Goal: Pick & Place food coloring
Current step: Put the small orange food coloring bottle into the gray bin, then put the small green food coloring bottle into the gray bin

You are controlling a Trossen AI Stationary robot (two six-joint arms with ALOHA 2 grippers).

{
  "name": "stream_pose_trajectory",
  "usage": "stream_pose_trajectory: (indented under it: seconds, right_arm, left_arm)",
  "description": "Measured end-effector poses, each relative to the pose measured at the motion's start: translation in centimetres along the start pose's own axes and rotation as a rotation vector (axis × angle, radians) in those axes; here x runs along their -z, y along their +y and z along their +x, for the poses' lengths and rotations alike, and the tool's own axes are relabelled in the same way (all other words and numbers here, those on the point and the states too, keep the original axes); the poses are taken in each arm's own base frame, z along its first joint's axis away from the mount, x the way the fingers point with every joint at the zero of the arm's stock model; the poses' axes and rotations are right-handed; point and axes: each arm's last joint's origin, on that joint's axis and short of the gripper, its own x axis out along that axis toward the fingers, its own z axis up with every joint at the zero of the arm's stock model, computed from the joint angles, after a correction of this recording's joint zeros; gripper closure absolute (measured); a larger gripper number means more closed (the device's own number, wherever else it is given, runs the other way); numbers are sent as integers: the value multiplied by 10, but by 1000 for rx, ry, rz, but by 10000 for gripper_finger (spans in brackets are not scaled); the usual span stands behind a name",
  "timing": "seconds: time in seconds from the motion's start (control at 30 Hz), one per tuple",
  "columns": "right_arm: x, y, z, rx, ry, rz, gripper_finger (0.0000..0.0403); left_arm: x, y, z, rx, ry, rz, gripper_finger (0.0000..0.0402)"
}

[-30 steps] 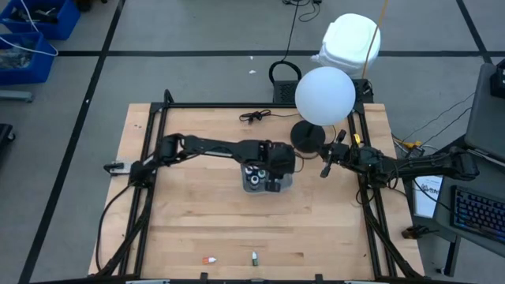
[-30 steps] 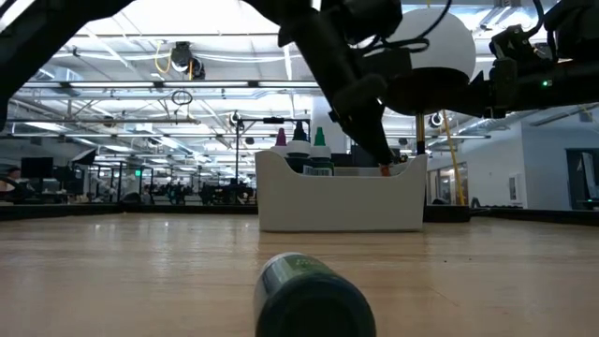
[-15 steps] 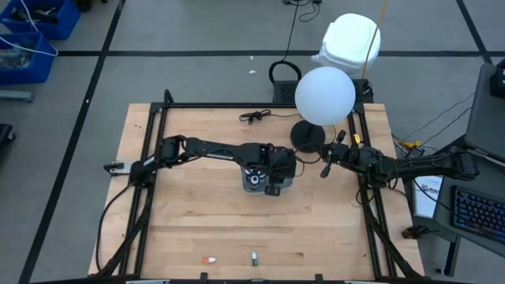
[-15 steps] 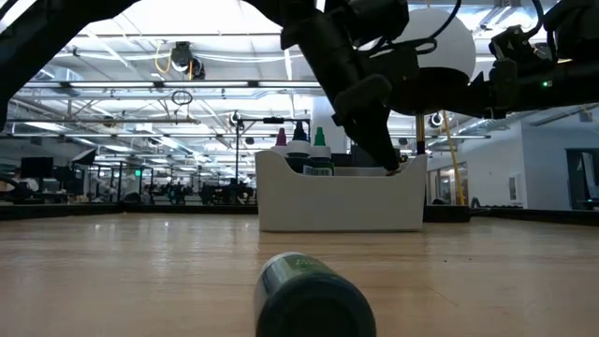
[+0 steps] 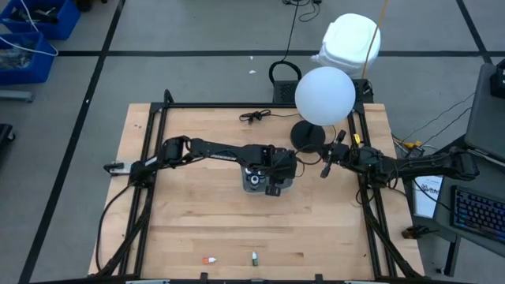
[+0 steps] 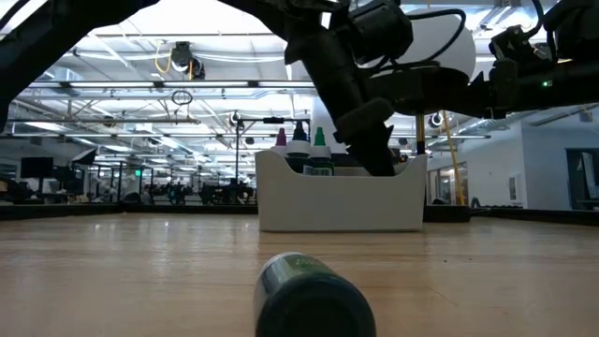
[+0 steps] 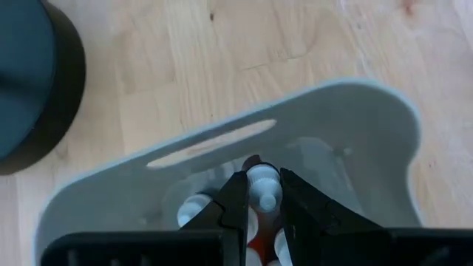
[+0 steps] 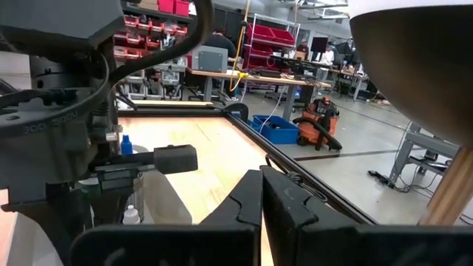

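Near the middle of the high view, the left end effector (image 7: 262, 201) grips a tiny white-capped bottle (image 7: 263, 185) inside the grey tray (image 5: 267, 186). The right end effector (image 5: 323, 170), squeezed together, waits at middle right.

The left gripper (image 6: 379, 161) dips behind the tray (image 6: 342, 201) wall, fingertips hidden. A blurred green bottle (image 6: 314, 298) is cut off at the near edge.
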Motion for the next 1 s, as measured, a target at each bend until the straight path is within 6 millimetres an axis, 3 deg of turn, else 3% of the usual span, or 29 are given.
stream_pose_trajectory:
  seconds: [0.37, 0.7, 0.83, 1.0]
  right_arm:
    - [0, 0, 0, 0, 1, 0, 403]
    - [0, 0, 0, -1, 1, 0, 403]
    - [0, 0, 0, -1, 0, 13, 403]
    - [0, 0, 0, -2, 1, 26, 403]
  left_arm:
    - [3, 3, 4, 0, 14, 0, 339]
    - [-3, 1, 0, -9, -24, 50, 265]
    - [-18, -4, -30, -20, -54, 111, 254]
    - [-36, -18, -101, -23, -96, 146, 253]
